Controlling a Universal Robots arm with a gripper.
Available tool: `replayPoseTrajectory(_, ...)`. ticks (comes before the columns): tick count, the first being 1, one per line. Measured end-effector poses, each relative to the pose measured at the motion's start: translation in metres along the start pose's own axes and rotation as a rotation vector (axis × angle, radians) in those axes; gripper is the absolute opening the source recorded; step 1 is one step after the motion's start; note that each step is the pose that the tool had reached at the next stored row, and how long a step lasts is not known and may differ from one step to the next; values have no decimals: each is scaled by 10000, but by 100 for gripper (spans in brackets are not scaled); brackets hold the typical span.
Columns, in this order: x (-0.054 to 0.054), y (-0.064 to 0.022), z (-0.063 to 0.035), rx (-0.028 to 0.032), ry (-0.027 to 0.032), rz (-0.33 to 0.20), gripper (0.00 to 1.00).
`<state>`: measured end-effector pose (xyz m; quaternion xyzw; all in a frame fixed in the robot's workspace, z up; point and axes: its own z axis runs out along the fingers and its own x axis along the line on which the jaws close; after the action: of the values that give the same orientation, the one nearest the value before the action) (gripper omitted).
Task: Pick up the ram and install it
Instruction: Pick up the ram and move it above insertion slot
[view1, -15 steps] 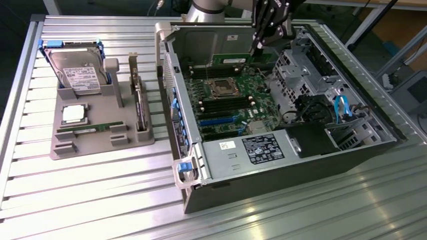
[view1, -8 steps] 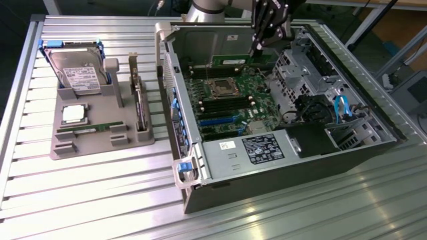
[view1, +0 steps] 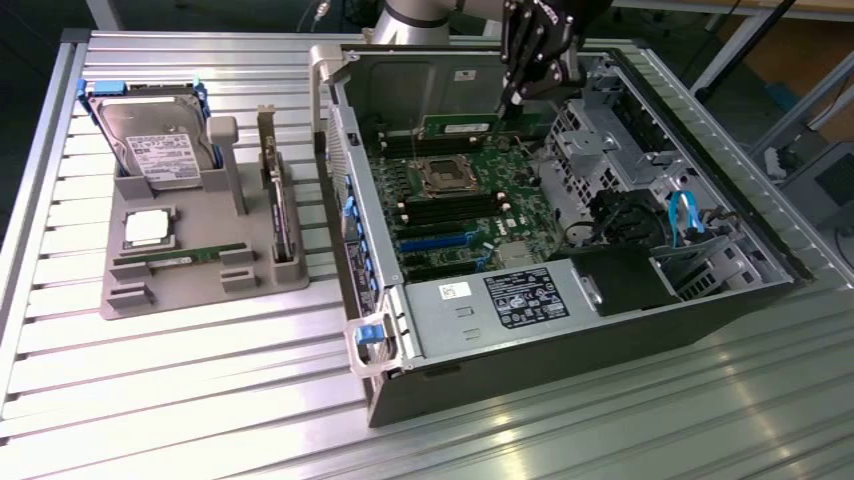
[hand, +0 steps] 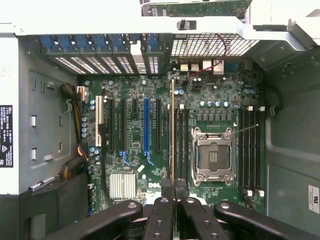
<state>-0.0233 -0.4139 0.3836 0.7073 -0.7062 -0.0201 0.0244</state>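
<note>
My gripper (view1: 514, 100) reaches down into the open computer case (view1: 747, 300) and is shut on the ram (view1: 461, 127), a narrow green stick with a white label. The stick hangs over the motherboard (view1: 467, 215), near the case's middle and above the black memory slots. In the wrist view the ram (hand: 172, 125) appears edge-on as a thin line running out from between the black fingers (hand: 161, 210). It lies over the memory slots (hand: 181, 145) beside the empty CPU socket (hand: 214, 155). Whether its edge touches a slot I cannot tell.
A grey holder tray (view1: 127, 290) stands on the exterior view's left with a hard drive (view1: 154, 140), a processor (view1: 147, 228), another memory stick (view1: 180, 258) and an upright expansion card (view1: 276, 200). Inside the case sit a power supply (view1: 527, 295), a drive cage (view1: 587, 150) and blue cables (view1: 683, 215).
</note>
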Motion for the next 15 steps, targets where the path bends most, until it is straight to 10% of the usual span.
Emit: replayPoseTrajectory(15,0,-7,108,-1,1,0,12)
